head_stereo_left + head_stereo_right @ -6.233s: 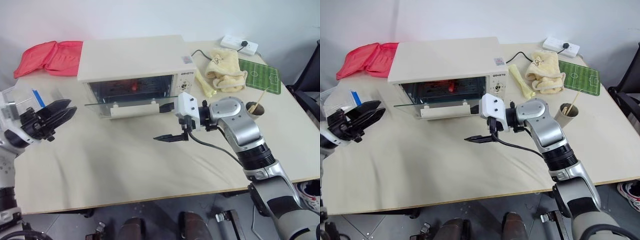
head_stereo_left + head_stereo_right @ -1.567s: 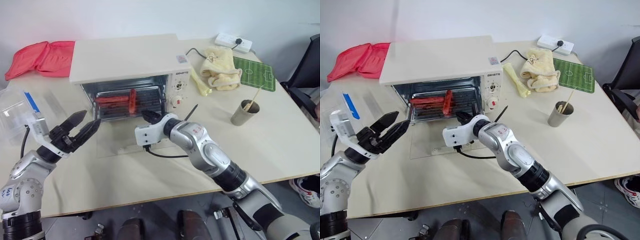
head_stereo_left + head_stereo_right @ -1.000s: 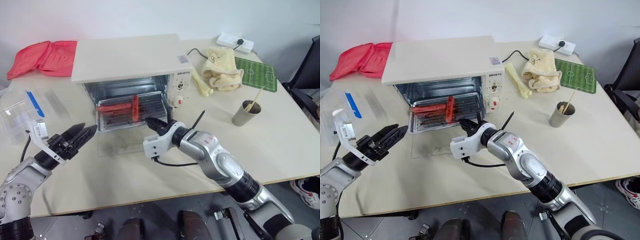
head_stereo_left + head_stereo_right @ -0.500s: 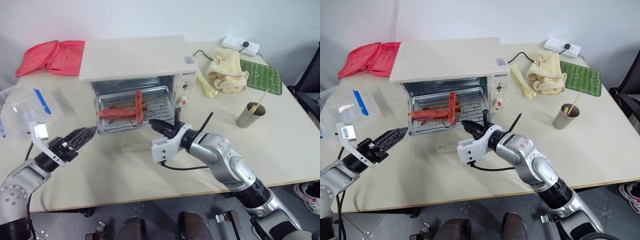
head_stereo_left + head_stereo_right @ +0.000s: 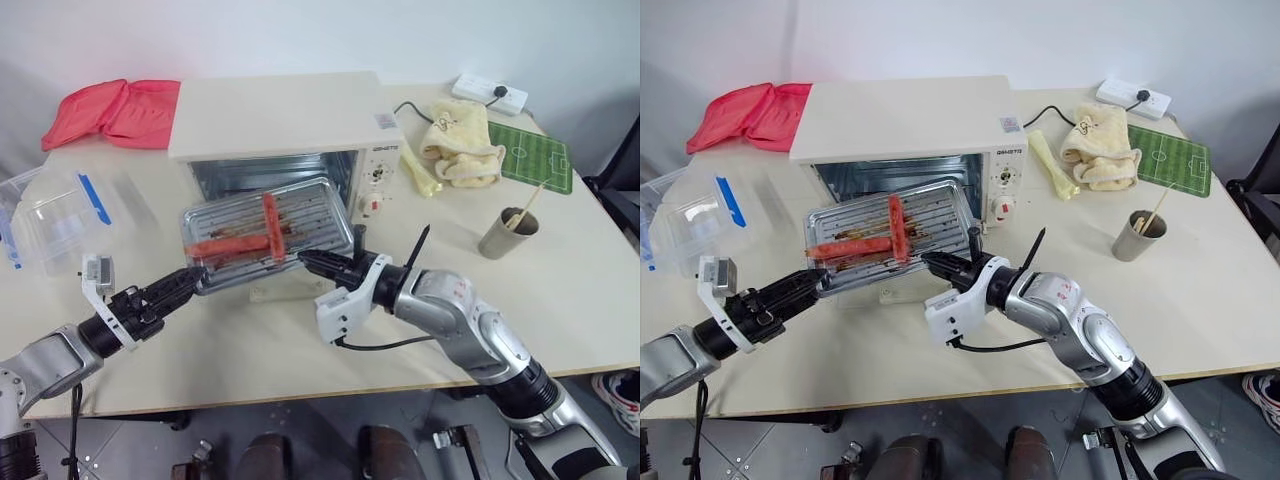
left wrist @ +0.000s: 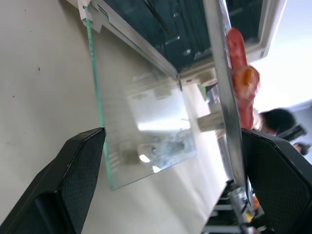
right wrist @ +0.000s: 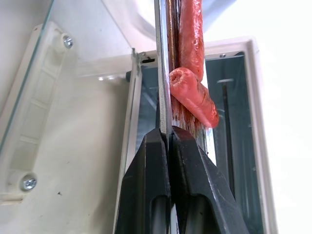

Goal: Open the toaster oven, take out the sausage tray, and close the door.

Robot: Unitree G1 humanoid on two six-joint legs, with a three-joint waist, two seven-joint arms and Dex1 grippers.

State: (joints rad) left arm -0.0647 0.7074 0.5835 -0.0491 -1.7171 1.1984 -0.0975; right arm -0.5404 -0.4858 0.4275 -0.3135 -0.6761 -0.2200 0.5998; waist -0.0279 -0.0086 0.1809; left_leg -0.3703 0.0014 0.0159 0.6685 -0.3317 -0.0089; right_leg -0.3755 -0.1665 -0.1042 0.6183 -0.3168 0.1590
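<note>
Left eye view: you are holding the shallow silver metal sausage tray out in front of the cream-white boxy toaster oven, clear of its mouth and above the clear glass door lying folded down on the counter. Your right gripper is pinching the tray's near rim with its fingers closed. Your left gripper is reaching the tray's left end with fingers spread wide, gripping nothing that I can see. So the take-out step is in hand. Next you are needing a bare patch of counter to set the tray down level, since it is tilting. Counting: one tray, two red sausages crossed on it, one oven, one door.
</note>
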